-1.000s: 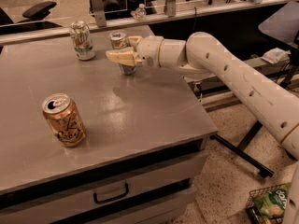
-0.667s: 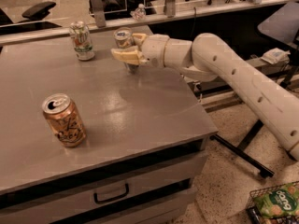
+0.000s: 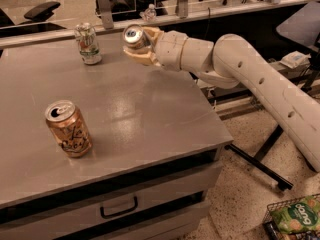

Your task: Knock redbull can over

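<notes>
Since a second ago the pincer (image 3: 140,45) has pushed to the upper middle of the frame, redbull can (image 3: 134,35) tipped and pinched in it above the tabletop (image 3: 130,114), so I'd sweep on left, stopping short of the white-green can (image 3: 88,44).

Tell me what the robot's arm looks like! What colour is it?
The robot's arm is creamy white. It is made of fat, smooth, rounded tubes joined by ring-shaped joints, with a few small dark round holes along its side. No cables show. Its gripper, over the far side of the grey metal table, is a tan-yellow colour.
</notes>
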`<move>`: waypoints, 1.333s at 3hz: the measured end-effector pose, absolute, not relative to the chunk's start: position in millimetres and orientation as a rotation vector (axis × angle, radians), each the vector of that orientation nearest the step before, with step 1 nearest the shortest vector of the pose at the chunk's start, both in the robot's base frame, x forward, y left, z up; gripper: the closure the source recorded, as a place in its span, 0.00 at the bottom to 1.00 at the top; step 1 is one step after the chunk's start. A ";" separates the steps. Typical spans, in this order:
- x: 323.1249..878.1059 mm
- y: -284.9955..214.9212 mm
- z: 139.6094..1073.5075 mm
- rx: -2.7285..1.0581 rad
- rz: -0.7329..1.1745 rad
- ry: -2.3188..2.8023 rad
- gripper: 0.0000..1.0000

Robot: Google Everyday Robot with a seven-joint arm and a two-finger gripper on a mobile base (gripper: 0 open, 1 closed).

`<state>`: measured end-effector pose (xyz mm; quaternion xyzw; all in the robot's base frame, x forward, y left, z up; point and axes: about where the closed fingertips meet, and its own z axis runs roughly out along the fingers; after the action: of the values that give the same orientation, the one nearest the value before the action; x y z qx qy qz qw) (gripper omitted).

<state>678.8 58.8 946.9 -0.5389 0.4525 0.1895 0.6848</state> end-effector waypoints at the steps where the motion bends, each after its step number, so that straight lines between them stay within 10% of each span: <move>1: 677.2 60.5 947.3 -1.237 0.416 0.998 1.00; 4: 653.1 11.8 956.3 -1.711 0.248 0.812 1.00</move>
<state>653.1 11.8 956.3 -0.7313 0.3472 0.1060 0.5775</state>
